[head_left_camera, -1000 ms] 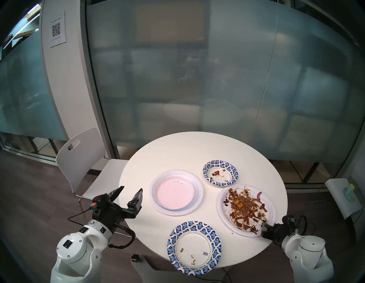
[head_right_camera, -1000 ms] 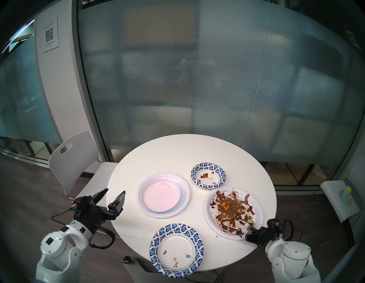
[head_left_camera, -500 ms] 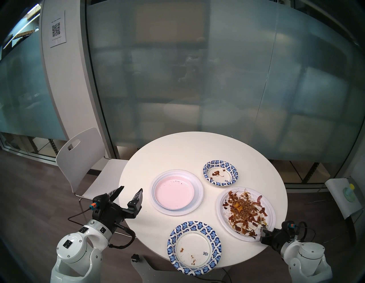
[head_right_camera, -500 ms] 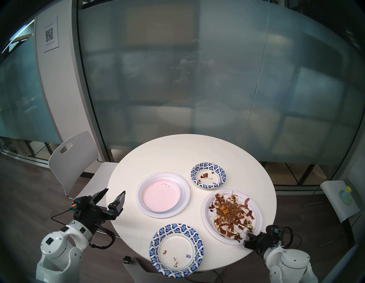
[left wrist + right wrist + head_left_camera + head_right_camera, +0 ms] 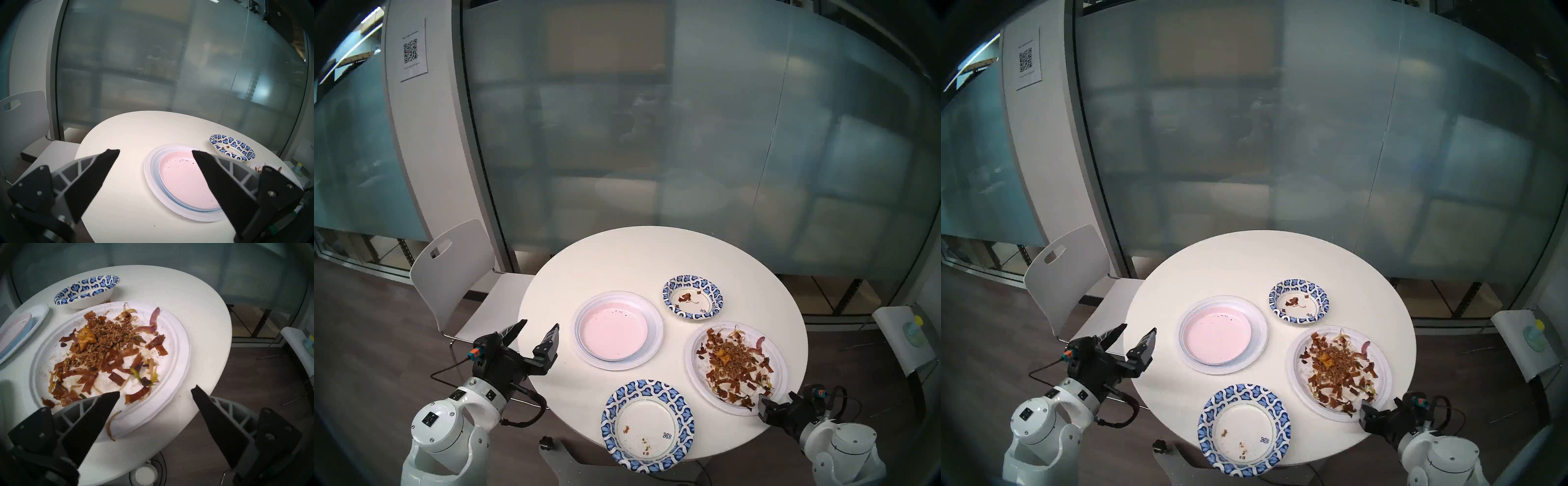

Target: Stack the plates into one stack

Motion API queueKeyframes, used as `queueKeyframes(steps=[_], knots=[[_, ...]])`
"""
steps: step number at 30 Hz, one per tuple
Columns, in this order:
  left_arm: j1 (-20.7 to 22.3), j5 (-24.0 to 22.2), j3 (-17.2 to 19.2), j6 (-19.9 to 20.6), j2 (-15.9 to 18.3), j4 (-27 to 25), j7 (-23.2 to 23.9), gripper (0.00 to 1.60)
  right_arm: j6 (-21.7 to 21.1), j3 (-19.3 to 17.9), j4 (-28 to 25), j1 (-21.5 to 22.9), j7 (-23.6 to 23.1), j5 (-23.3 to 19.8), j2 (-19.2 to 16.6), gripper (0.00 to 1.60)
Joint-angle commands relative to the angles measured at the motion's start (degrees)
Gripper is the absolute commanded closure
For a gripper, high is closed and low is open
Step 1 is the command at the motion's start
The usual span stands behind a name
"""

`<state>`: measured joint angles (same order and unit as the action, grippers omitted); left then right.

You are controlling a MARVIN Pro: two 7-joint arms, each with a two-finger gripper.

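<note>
On the desk, the pink-topped stack is taken as landmark. The soiled white plate lies right of it, patterned plates beyond and nearer. Both the left hand and the right hand are seen spread apart, empty.

1. Round white table.
2. Directly on it: a large white plate bearing other plates, a small blue-patterned bowl, and a white plate of food scraps.
3. A blue-patterned plate overhangs the near edge.

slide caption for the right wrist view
Open right gripper hovering at the rim of a white plate covered in food scraps.
</note>
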<state>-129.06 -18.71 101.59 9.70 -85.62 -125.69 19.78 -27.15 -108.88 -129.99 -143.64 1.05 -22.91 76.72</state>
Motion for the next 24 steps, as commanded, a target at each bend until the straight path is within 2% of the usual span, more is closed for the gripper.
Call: queueKeyframes(steps=[1, 7, 13, 17, 18, 21, 22, 24], knots=[[0.0, 0.0, 0.1, 0.0, 0.0, -1.2, 0.0, 0.0, 2.7, -1.0, -6.7, -1.9, -0.5, 1.6, -0.6, 0.0], [0.0, 0.1, 0.1, 0.0, -0.1, -1.1, 0.1, 0.0, 2.8, 2.0, -9.7, -0.3, -1.0, 3.2, -1.4, 0.0], [1.2, 1.1, 0.4, 0.0, 1.2, -0.3, 0.8, 0.0, 1.6, 6.9, -10.0, 4.1, -0.9, 5.2, -3.1, 0.0], [3.6, 1.7, 0.8, 1.1, 2.0, 0.8, 0.8, 0.0, 1.4, 10.1, -9.6, 7.2, -0.8, 6.0, -4.3, 0.0], [5.0, 1.4, 1.0, 2.4, 2.2, 1.4, 0.7, 0.0, 1.6, 11.4, -9.2, 8.3, -0.7, 6.3, -4.9, 0.0], [6.6, 1.5, 1.0, 3.3, 2.6, 2.2, 0.8, 0.0, 1.5, 12.7, -8.5, 9.9, -0.7, 6.7, -5.3, 0.0], [7.8, 2.3, 0.6, 3.6, 3.1, 3.1, 0.7, 0.0, 1.6, 13.8, -7.9, 11.0, -0.8, 6.8, -5.7, 0.06], [8.8, 2.4, 0.3, 4.3, 3.5, 3.6, 1.0, 0.0, 1.6, 15.3, -7.0, 12.5, -0.9, 7.0, -6.0, 0.06]])
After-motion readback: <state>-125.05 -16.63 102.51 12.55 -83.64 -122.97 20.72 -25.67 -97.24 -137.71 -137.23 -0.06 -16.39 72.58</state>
